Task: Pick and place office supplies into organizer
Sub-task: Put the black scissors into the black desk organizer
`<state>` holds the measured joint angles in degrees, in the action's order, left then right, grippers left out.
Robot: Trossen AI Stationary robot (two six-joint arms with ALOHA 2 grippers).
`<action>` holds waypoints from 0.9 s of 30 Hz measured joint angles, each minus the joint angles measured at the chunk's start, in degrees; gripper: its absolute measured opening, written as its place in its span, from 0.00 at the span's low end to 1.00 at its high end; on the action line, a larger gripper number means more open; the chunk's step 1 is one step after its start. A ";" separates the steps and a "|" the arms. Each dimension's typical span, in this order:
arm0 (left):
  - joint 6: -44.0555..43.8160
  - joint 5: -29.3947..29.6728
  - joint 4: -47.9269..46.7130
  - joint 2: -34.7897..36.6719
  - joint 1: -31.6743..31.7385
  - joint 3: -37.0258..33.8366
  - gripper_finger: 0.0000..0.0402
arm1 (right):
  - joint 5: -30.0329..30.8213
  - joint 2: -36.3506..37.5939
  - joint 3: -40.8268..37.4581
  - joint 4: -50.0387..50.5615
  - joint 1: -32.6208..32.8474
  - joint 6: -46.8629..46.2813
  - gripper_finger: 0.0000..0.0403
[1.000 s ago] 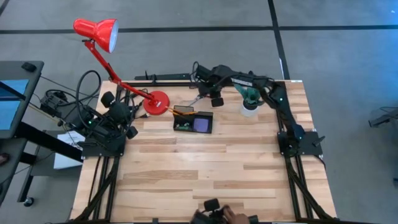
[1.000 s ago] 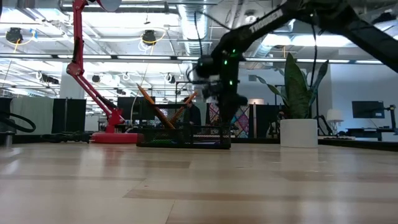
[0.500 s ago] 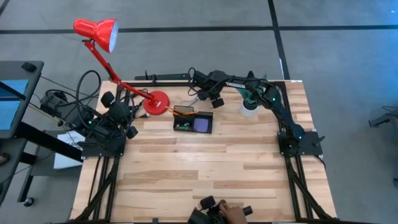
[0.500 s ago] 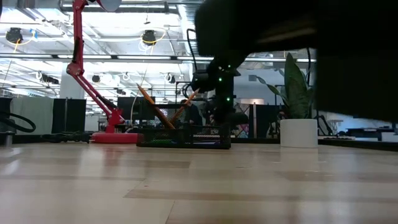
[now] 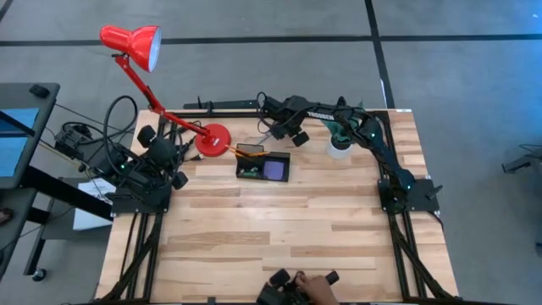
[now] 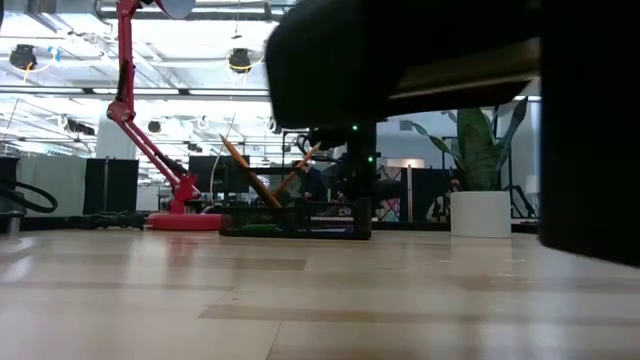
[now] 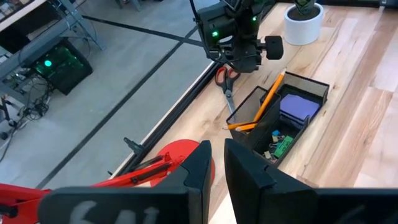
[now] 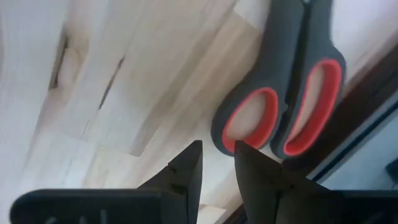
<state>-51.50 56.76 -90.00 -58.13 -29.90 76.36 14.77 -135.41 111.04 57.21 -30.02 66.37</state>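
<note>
Red-handled scissors point(image 7: 227, 84): lay at organizer's point(image 5: 263, 166) twelve o'clock.
Right end effector point(image 5: 278, 134): hovered above, fingers slightly apart, empty.
Advice: centre on handles, then descend.

A pale wooden desk point(image 5: 279, 220) stands on grey floor point(image 5: 254, 17) crossed by dark lines, under bright ceiling lights point(image 6: 240, 60).

Scissors point(image 8: 283, 106) blades cut off

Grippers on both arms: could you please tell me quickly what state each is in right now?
Left gripper: nearly shut, holding nothing, parked at the table's left edge.
Right gripper: slightly open, empty, just above the red-and-grey-handled scissors.
</note>
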 joint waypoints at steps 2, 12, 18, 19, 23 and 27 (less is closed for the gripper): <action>-0.21 -0.01 0.01 0.00 0.00 0.00 0.09 | -0.09 0.00 -0.02 -0.23 0.00 2.42 0.22; -3.41 -0.80 -0.01 0.00 0.01 0.00 0.09 | -0.94 0.00 0.00 -1.71 -0.50 11.91 0.22; -3.42 -2.30 -0.01 -0.01 0.00 0.00 0.09 | -1.73 0.00 -0.02 -0.72 -0.39 14.58 0.22; -3.49 -2.30 0.00 -0.01 0.01 0.00 0.09 | -1.98 0.00 -0.02 -1.08 -0.39 14.73 0.22; -3.72 -2.30 0.01 -0.02 0.01 0.00 0.09 | -2.53 -1.46 0.12 -2.42 -1.08 15.06 0.22; -4.75 -2.29 0.01 -0.02 0.00 0.00 0.09 | -2.06 -2.18 0.29 -2.44 -1.36 15.12 0.22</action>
<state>-56.25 54.47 -90.00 -58.15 -29.90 76.36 12.71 -137.59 111.34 54.77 -31.38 81.49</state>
